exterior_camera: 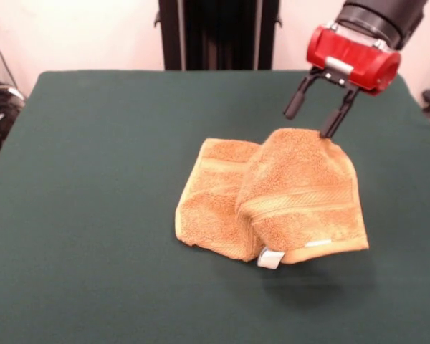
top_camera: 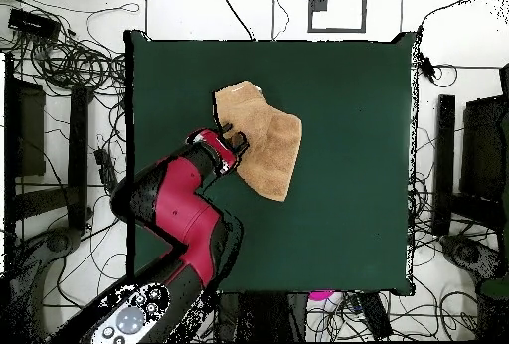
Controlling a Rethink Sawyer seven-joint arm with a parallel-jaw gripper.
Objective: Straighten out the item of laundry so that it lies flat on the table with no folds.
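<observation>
Jaws [exterior_camera: 313, 120] spread, one tip touching the raised fold of the towel [exterior_camera: 272, 201], arm tilted down from above.

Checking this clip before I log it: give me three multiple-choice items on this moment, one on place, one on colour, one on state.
1. Where is the gripper relative to the hand towel?
A. above its raised corner
B. far off at a table edge
C. under the towel

2. What colour is the table cover?
A. white
B. dark green
C. red

3. How does the towel lie?
A. spread flat, no folds
B. rolled into a tube
C. folded over, one part lifted

Answers:
1 A: in the front view one finger meets the towel's peak.
2 B: dark green cloth surrounds the towel.
3 C: a raised flap overlaps the lower layer, with the white care tag at the front.
</observation>
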